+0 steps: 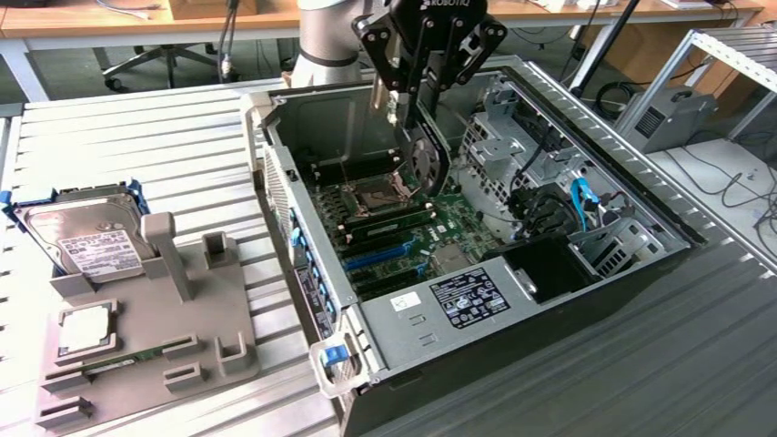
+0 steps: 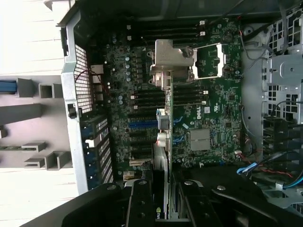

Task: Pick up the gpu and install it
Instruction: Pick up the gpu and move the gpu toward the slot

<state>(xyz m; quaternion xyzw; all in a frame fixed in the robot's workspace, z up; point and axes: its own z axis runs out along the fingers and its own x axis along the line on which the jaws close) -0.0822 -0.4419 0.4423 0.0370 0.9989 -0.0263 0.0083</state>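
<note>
The gpu (image 1: 428,162) hangs upright inside the open computer case (image 1: 277,173), just above the motherboard (image 1: 468,218) near the CPU socket. My gripper (image 1: 408,102) reaches down from above and is shut on the card's upper edge. In the wrist view the gpu (image 2: 168,61) is seen edge-on, its silver end bracket pointing away from me and its connectors on one side. It runs back between my fingers (image 2: 140,204), with my gripper (image 2: 164,205) clamped on it. Below it lie the blue expansion slots (image 2: 142,125), also seen as blue expansion slots (image 1: 382,255) in the exterior view.
On the exterior view's left, a grey holder tray (image 1: 182,337) carries a silver hard drive (image 1: 83,238), a square chip (image 1: 85,330) and a memory stick (image 1: 122,357). The case holds a power supply (image 1: 468,296), drive cages (image 1: 510,137) and cables (image 1: 580,202).
</note>
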